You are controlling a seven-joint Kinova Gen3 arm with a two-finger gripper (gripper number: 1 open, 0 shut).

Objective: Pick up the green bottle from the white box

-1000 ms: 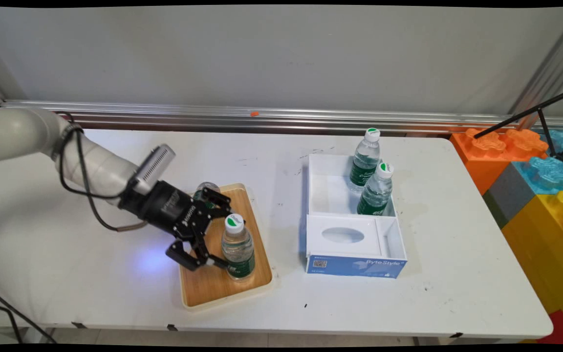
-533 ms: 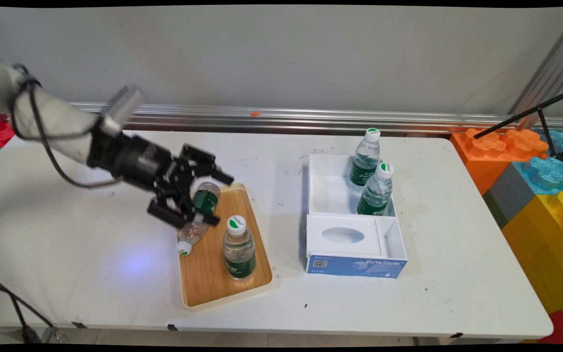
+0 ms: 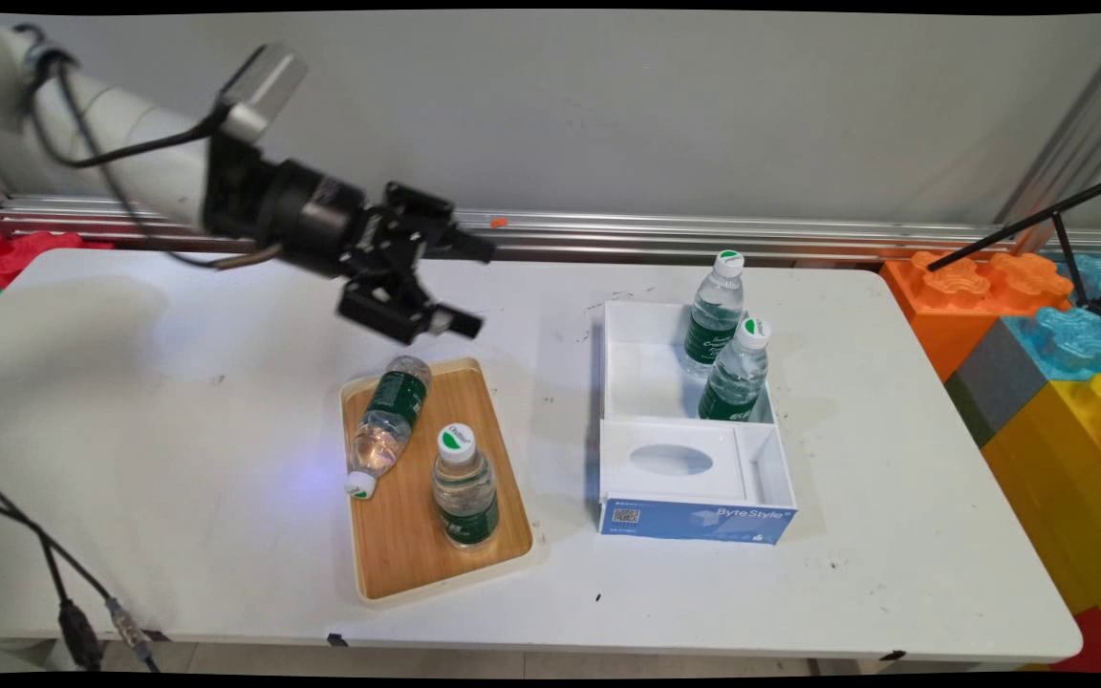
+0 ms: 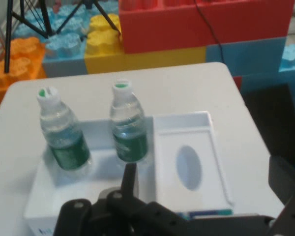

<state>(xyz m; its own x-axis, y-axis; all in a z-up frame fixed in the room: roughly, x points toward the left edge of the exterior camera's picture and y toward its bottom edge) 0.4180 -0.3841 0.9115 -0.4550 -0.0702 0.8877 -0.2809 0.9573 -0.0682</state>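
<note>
My gripper (image 3: pixel 482 290) hangs open and empty in the air above the table, beyond the far edge of the wooden tray (image 3: pixel 417 564). On the tray one water bottle (image 3: pixel 386 420) lies on its side, and another water bottle (image 3: pixel 463 487) stands upright near the front. The hand view looks toward a white box (image 4: pixel 206 118) holding two upright green-labelled bottles (image 4: pixel 61 135) (image 4: pixel 128 128). In the main view that box (image 3: pixel 608 382) stands to the right of the tray with the same bottles (image 3: pixel 715 311) (image 3: pixel 737 371) in its far compartment. My open gripper (image 4: pixel 206 187) is well short of the box.
The box's near half holds a white insert with an oval hole (image 3: pixel 670 460). Big coloured toy blocks (image 3: pixel 1038 344) and a black tripod leg (image 3: pixel 1028 225) stand off the table's right end. Black cables (image 3: pixel 53 583) hang at the lower left. A metal rail (image 3: pixel 608 229) runs along the wall.
The gripper has risen from beside the standing bottle on the tray, moving up and toward the far side of the table, still open and empty. Both tray bottles keep their places.
</note>
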